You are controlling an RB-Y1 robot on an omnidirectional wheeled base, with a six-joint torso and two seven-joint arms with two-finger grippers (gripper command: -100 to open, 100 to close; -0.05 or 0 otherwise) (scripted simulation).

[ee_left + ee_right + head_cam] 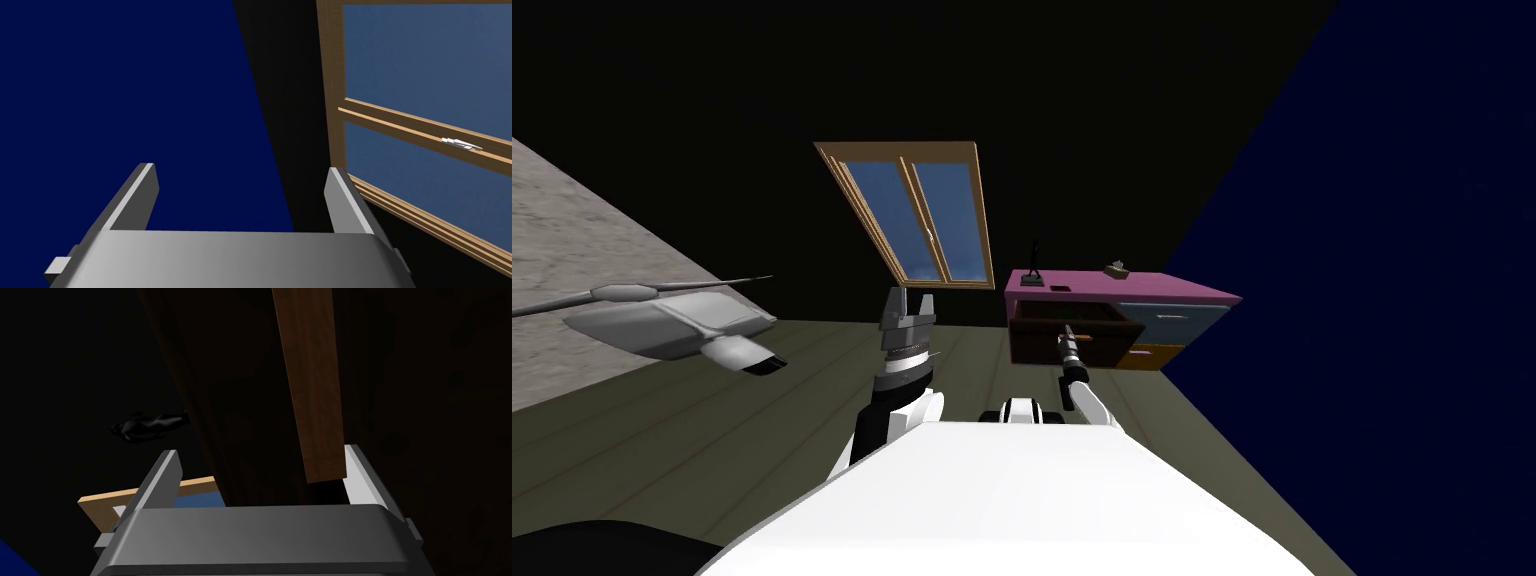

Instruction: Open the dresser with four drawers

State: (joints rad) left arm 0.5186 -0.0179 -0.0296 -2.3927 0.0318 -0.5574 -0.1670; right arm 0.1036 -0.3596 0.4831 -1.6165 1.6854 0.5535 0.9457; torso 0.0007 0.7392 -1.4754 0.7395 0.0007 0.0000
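Observation:
The dresser (1122,287) has a pink top and stands against the dark wall ahead, right of me. Its upper left drawer (1072,340) is dark brown and stands pulled out, its inside showing. A blue-grey drawer (1174,325) and an orange one (1148,356) beside it are flush. My right gripper (1068,336) is at the dark drawer's front. In the right wrist view the gripper (260,470) is open around the brown bar handle (312,388), which lies close to one finger (357,473). My left gripper (909,302) is raised left of the dresser, open (240,187) and empty.
On the dresser top stand a small dark figurine (1032,270), a flat dark item (1060,288) and a small box (1115,268). A wood-framed window (917,210) sits left of the dresser. A white and grey object (672,320) lies at the left. A blue wall (1392,300) closes the right side.

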